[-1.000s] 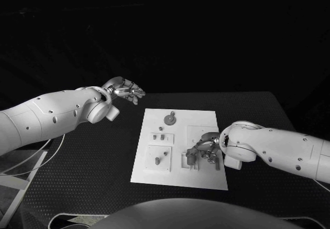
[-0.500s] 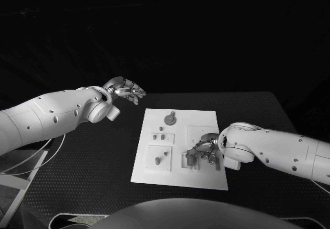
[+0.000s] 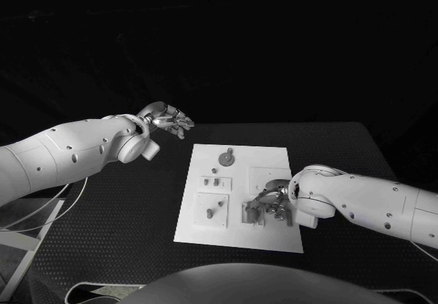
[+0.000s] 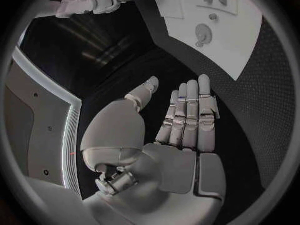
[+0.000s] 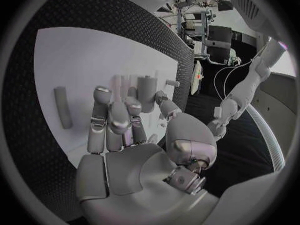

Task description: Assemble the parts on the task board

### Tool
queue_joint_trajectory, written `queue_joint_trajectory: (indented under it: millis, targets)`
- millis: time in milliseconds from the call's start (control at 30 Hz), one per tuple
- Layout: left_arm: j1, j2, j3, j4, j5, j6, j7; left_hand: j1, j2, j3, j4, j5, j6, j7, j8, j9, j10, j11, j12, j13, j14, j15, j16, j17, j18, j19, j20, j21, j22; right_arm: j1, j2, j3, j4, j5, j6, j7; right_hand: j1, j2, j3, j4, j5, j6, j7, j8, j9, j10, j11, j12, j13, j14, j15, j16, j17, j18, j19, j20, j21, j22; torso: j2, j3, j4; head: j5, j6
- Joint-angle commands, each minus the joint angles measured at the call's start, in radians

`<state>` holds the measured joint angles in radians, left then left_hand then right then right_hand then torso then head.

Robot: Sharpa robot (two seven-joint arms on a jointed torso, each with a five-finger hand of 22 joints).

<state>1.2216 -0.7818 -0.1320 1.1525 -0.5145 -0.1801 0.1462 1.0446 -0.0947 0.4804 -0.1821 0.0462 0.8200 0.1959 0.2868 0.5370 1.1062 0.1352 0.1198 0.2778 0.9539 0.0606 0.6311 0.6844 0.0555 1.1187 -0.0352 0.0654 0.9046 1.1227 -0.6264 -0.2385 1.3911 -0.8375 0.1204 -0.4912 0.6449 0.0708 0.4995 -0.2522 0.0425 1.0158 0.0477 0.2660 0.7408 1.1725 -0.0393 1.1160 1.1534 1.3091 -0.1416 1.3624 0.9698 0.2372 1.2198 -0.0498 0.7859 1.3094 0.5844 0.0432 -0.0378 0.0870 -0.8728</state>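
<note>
Black table under a dark backdrop, with the white board at its centre. On the board's near right corner the right hand is down among the parts, fingers curled around an upright peg; whether they actually clamp it I cannot tell. One loose part lies flat on the board beside that hand. Off the board's far left corner, the left hand hangs empty, fingers side by side and partly curled. The step looks like seating a peg; next calls for opening the right hand.
</note>
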Motion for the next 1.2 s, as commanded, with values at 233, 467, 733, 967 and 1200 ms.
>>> queue_joint_trajectory:
  millis: [233,467,733,967,1200]
  targets:
    - [0.001,0.001,0.0,0.001,0.005,0.014,0.006,-0.005,0.004,-0.001,0.008,0.004,-0.007,-0.003,0.004,-0.002,-0.008,0.001,0.005,-0.002,0.008,0.001,-0.006,0.001,0.013,0.008,-0.002,0.004,-0.002,-0.008,0.007,0.0,-0.008,-0.011,-0.004,0.002,-0.015,-0.003,0.006,-0.001,0.006,0.027,0.024,-0.007,-0.001,0.004,-0.001,-0.006,-0.002,-0.002,-0.005,0.005,-0.002,0.025,-0.005,-0.002,-0.003,0.016,0.0,0.0001,0.0001,0.001,0.0]
    - [0.001,0.001,0.0,0.001,0.005,0.014,0.006,-0.005,0.004,-0.001,0.008,0.004,-0.007,-0.003,0.004,-0.002,-0.008,0.001,0.006,-0.002,0.008,0.001,-0.006,0.002,0.013,0.008,-0.002,0.004,-0.002,-0.008,0.008,0.0,-0.007,-0.011,-0.003,0.001,-0.023,-0.011,0.009,-0.001,0.006,0.024,0.024,-0.01,-0.001,0.002,0.0,-0.007,-0.002,-0.003,-0.005,0.005,-0.004,0.025,-0.006,-0.002,-0.004,0.015,0.0,-0.0004,-0.0002,0.002,0.0]
    - [0.001,0.001,0.0,0.001,0.005,0.015,0.005,-0.005,0.004,-0.001,0.008,0.004,-0.007,-0.003,0.004,-0.002,-0.008,0.001,0.006,-0.002,0.008,0.001,-0.006,0.002,0.013,0.007,-0.002,0.004,-0.002,-0.008,0.01,0.0,-0.009,-0.012,-0.012,0.002,-0.037,-0.031,0.015,0.002,0.006,0.014,0.027,-0.019,-0.003,-0.003,0.002,-0.009,-0.003,-0.006,-0.003,0.002,-0.009,0.025,-0.007,-0.002,-0.007,0.014,0.0,-0.0002,0.0,0.002,0.0]
    - [0.001,0.001,0.0,0.001,0.005,0.015,0.006,-0.004,0.004,-0.001,0.008,0.004,-0.007,-0.003,0.004,-0.002,-0.009,0.001,0.006,-0.002,0.008,0.001,-0.007,0.003,0.013,0.007,-0.002,0.004,-0.002,-0.01,0.012,-0.001,-0.01,-0.016,-0.01,0.003,-0.042,-0.055,0.023,0.001,0.006,0.004,0.031,-0.027,-0.003,-0.01,0.006,-0.012,-0.005,-0.007,0.001,0.001,-0.013,0.025,-0.007,-0.002,-0.009,0.014,0.0,-0.0002,-0.0002,0.003,0.0]
    - [0.001,0.0,0.0,0.002,0.005,0.014,0.005,-0.004,0.004,-0.002,0.008,0.004,-0.007,-0.003,0.005,-0.002,-0.009,0.001,0.006,-0.002,0.008,0.001,-0.007,0.003,0.013,0.007,-0.002,0.004,-0.002,-0.01,0.011,-0.001,-0.009,-0.021,-0.018,0.002,-0.048,-0.081,0.027,0.002,0.006,-0.002,0.034,-0.032,-0.004,-0.013,0.009,-0.013,-0.005,-0.007,0.003,0.0,-0.015,0.025,-0.008,-0.001,-0.011,0.013,0.0,-0.0002,-0.0003,0.003,0.0]
